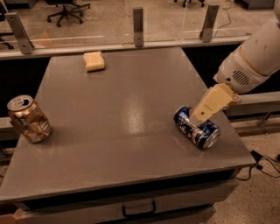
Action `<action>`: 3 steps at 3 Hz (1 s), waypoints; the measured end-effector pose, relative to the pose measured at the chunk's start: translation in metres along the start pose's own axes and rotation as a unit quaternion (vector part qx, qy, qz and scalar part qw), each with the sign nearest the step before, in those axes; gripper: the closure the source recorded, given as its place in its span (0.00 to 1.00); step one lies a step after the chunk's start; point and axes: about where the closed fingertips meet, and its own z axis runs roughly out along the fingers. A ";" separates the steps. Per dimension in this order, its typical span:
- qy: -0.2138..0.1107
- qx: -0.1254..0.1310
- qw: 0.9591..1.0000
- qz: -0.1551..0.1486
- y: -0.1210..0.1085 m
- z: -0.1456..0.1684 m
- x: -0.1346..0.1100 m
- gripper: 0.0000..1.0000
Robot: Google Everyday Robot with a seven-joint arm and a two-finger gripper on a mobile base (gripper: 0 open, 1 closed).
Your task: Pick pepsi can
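I see an office-style lab (swivel chairs (65, 8) beyond a glass partition (175, 22)); my gripper (204, 110) hangs over the table (109, 144), right side.

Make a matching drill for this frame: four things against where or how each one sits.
Things:
1. pepsi can
2. gold-brown can
3. yellow sponge
4. tool

Places or states:
A. standing, dented, at the left edge of the table in view
B. reaching down from the right in view, tip at a can
C. lying on its side near the right front corner
D. lying near the far edge

Pairs: 1-C, 2-A, 3-D, 4-B
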 end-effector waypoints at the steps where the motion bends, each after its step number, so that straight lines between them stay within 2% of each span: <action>1: -0.004 -0.022 0.998 0.061 0.006 0.020 0.004 0.00; 2: 0.000 -0.027 0.995 0.101 0.013 0.040 0.011 0.00; 3: 0.010 -0.026 0.991 0.133 0.014 0.058 0.019 0.23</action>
